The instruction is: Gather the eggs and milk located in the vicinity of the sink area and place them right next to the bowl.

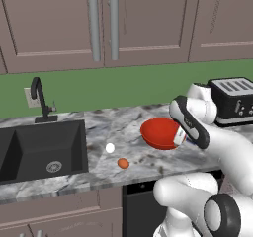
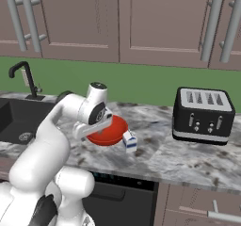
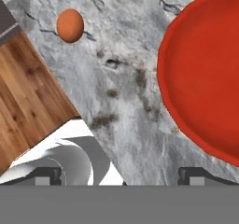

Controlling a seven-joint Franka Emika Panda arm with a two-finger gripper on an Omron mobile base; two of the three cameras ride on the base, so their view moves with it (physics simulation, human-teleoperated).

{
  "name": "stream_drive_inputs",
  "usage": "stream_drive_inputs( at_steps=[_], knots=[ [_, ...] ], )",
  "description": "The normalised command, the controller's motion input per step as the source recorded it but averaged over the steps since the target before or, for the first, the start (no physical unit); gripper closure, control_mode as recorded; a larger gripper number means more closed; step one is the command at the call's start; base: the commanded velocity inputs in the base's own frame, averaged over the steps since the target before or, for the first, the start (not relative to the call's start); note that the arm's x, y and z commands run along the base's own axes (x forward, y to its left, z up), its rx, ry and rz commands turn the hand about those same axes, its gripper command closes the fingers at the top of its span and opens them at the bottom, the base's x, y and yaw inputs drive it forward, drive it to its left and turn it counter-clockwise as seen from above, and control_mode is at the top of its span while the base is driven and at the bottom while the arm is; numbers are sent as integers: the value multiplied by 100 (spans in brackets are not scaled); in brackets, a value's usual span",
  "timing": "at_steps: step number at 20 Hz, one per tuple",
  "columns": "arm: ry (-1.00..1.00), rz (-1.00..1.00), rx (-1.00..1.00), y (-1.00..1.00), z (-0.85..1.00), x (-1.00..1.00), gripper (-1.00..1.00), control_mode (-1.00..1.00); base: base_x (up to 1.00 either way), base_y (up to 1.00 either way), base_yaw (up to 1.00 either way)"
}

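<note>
Two eggs (image 1: 116, 155) — near counter edge (image 1: 59, 189)

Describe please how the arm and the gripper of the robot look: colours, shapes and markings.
The arm is made of glossy white rounded shells, thick and tubular, with dark grey to black rings and caps at the joints. The link near the wrist has a black band along a white shell. The gripper ends in two small dark finger tips, blocky and squared. No cables or lettering can be seen.

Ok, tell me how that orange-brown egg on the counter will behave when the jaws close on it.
The orange-brown egg is smooth and oval, lying loose on the flat marble counter, so it would probably roll if nudged. Its rounded shell looks slippery and likely fragile; a gentle, centred squeeze seems wise.
</note>
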Motion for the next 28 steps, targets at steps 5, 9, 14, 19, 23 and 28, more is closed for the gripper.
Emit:
stream_drive_inputs(
  at_steps=[5, 9, 14, 19, 23, 28],
  knots=[
    [0, 0, 0, 46, 6, -27, -100, -100, 0, 0, 0],
    [1, -2, 7, 41, 8, -31, -100, -100, 0, 0, 0],
    [2, -14, 12, 55, 2, -27, -100, -100, 0, 0, 0],
    [0, -24, 14, 58, 0, -26, -100, -100, 0, 0, 0],
    [0, -34, 11, 59, 0, -24, -100, -100, 0, 0, 0],
    [0, -42, 9, 54, 0, -11, -100, -100, 0, 0, 0]
  ],
)
